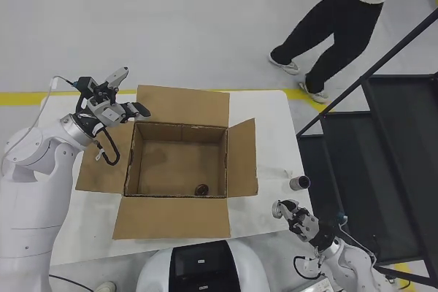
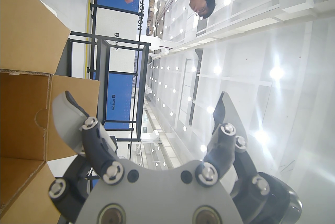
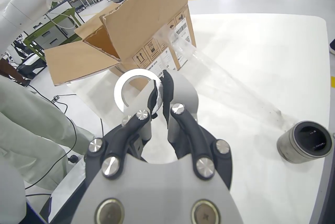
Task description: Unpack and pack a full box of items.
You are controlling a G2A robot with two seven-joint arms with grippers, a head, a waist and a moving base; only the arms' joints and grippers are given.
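Box with flaps open on counter; small dark item inside, against the box's near wall. Left gripper spread wide and empty, raised by the box's far left corner. Right gripper clamped on metal ring, off the box's near right corner. Cylinder standing right of the box.

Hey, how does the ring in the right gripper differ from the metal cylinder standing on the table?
The ring is a thin flat band; the cylinder is a thick, longer tube. The ring is clamped in the right gripper, off the table; the cylinder stands upright on the table. Both look metallic and round, with a hole through.
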